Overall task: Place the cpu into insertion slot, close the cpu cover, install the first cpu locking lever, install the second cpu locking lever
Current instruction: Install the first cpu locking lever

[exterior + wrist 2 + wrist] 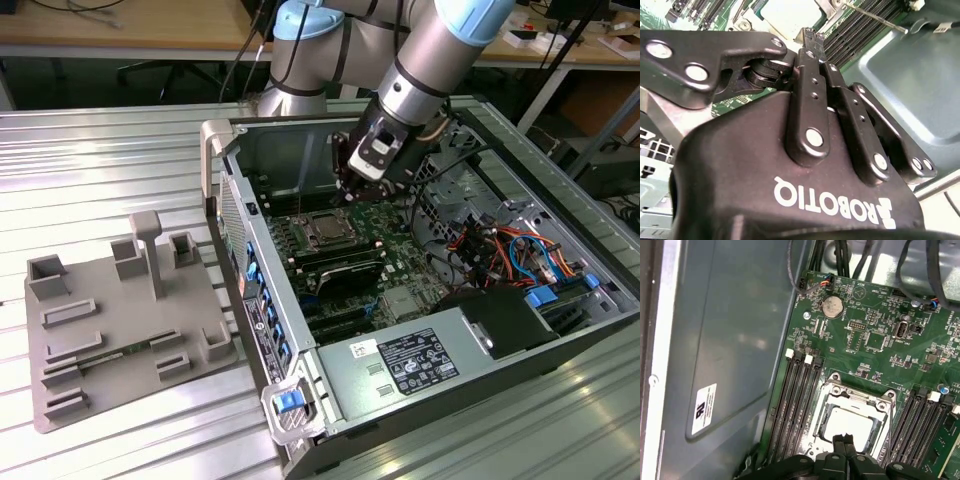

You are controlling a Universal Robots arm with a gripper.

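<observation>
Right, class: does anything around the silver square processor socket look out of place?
Yes: the thin silver wire lever slants across the long black memory slots, off the silvery square socket cover, looking unlatched.

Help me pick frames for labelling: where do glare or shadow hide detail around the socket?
First wrist view: the cpu top is washed pale by reflected light, though the cpu cover around it reads clearly. Second wrist view: the same chip glares white beyond the gripper. Exterior view: the insertion slot sits in the dimmer case interior, while the ribbed table shows bright streaks.

Wrist views close above cpu (847, 421)
</observation>
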